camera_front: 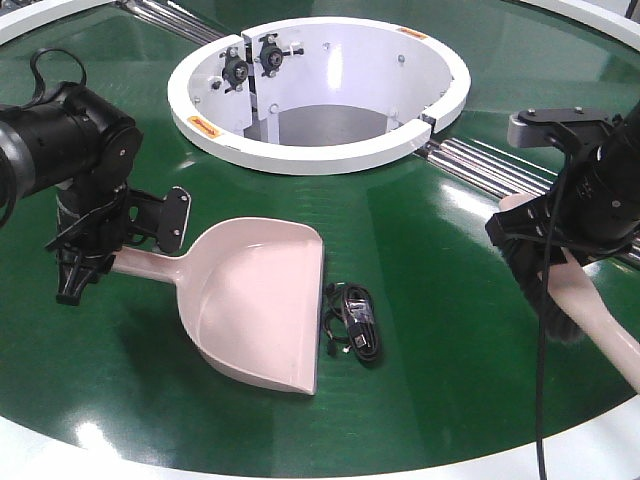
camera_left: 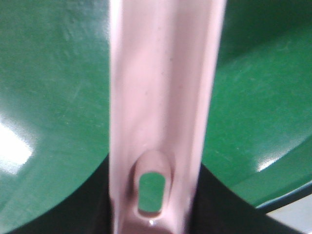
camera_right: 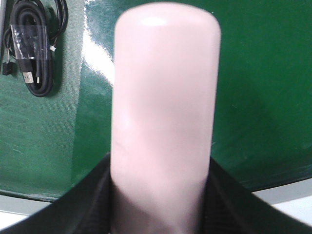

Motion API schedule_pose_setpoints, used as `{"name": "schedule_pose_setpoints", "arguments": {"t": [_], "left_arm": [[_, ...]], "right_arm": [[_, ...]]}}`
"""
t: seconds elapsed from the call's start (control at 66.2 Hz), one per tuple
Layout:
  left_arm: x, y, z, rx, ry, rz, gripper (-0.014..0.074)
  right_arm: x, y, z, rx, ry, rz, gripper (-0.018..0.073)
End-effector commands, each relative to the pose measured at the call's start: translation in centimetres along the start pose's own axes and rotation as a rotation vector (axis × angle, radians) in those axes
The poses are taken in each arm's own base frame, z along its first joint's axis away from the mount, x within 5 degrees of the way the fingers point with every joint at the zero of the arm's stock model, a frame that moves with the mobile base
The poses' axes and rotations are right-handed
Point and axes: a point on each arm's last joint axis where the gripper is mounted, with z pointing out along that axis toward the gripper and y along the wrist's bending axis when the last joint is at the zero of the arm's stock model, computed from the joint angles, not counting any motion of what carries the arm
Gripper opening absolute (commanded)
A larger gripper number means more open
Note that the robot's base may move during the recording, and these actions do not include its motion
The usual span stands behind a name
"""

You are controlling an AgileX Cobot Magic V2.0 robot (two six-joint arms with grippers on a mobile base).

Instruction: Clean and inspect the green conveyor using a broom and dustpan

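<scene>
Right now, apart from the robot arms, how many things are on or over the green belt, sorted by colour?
Pink: 2 (dustpan, broom)
Black: 1 (coiled cable)
Total: 3

dustpan (camera_front: 255, 300) on green conveyor (camera_front: 430, 250); coiled cable (camera_front: 355, 320) just right of it; hub opening (camera_front: 300, 155) behind; broom (camera_front: 605, 325) far right

Front view high, looking down on conveyor (camera_front: 430, 290), wrist views close along dustpan (camera_left: 161, 97) and broom (camera_right: 163, 122) (cable (camera_right: 35, 73) shared with front).
</scene>
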Motion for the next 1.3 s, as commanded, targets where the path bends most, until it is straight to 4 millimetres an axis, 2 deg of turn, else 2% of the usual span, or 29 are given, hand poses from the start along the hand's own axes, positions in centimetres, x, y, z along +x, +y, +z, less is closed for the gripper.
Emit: {"name": "schedule_pose_setpoints", "arguments": {"t": [0.0, 0.226, 0.483, 0.709, 1.283], "left_arm": [[1.1, 0.0, -2.6, -0.04, -0.022, -0.051, -0.0008], [1.5, -0.1, -2.1, 0.009, -0.1, -0.085, -0.0008], [2.2, 0.1, -1.5, 0.029, -0.105, -0.11, -0.0008], [1.9, 0.2, -0.8, 0.048, -0.104, -0.109, -0.0008], [1.9, 0.2, -0.8, 0.051, -0.11, -0.111, -0.0006]], "right_arm": [[0.6, 0.2, -2.0, -0.001, -0.017, -0.005, -0.0003], [0.6, 0.2, -2.0, -0.001, -0.017, -0.005, -0.0003], [0.6, 0.2, -2.0, -0.002, -0.018, -0.005, -0.0003], [0.6, 0.2, -2.0, -0.002, -0.018, -0.005, -0.0003], [0.6, 0.2, -2.0, -0.002, -0.019, -0.005, -0.0003]]}}
